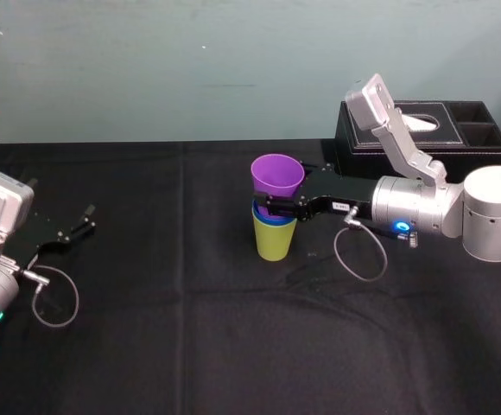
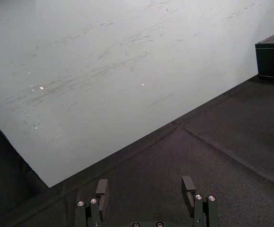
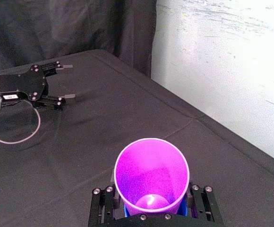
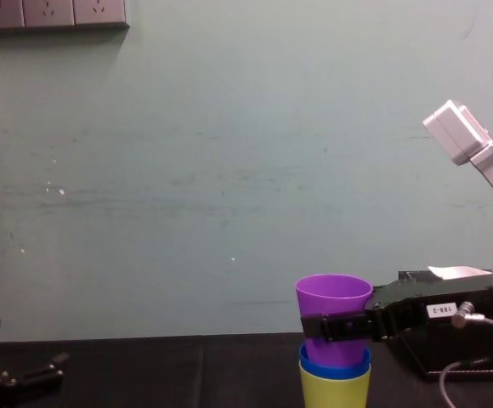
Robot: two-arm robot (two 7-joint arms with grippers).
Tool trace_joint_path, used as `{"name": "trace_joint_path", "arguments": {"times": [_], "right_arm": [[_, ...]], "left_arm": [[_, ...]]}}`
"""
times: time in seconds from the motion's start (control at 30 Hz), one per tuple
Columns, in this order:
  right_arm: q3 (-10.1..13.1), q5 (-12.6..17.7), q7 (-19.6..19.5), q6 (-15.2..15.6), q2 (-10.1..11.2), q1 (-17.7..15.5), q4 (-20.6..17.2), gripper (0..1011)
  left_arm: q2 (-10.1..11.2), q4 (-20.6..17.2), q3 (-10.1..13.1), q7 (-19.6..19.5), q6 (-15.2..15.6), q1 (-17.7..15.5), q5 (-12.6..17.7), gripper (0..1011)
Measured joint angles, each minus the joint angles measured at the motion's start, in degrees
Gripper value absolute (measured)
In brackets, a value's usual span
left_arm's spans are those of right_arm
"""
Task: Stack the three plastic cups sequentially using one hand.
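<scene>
Stack near complete at mid-tabletop [image 1: 190, 328] | blue cup [image 1: 264, 222] nested in yellow-green cup [image 1: 275, 244] | right claw [image 1: 272, 207] clamped around purple cup [image 1: 277, 177], partway inside blue, seemingly not yet released | left claw [image 1: 82, 220] parked left, spread, empty

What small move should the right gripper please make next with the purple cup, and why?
Probably open and let it drop in: the right gripper, shut on the purple cup, holds it only partly inside the blue cup, nested in the yellow-green cup. The left gripper sits parked far left.
</scene>
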Motion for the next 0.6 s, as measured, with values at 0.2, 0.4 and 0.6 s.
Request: {"name": "trace_joint_path", "arguments": {"times": [0.2, 0.4, 0.6], "right_arm": [[0.00, 0.04, 0.00, 0.01, 0.02, 0.00, 0.00, 741], [0.01, 0.04, -0.02, 0.02, 0.02, 0.00, 0.00, 817], [0.01, 0.04, -0.04, 0.02, 0.03, 0.01, -0.02, 978]], "left_arm": [[0.00, 0.00, 0.00, 0.00, 0.00, 0.00, 0.00, 1011], [0.00, 0.00, 0.00, 0.00, 0.00, 0.00, 0.00, 1011], [0.00, 0.00, 0.00, 0.00, 0.00, 0.00, 0.00, 1011]]}}
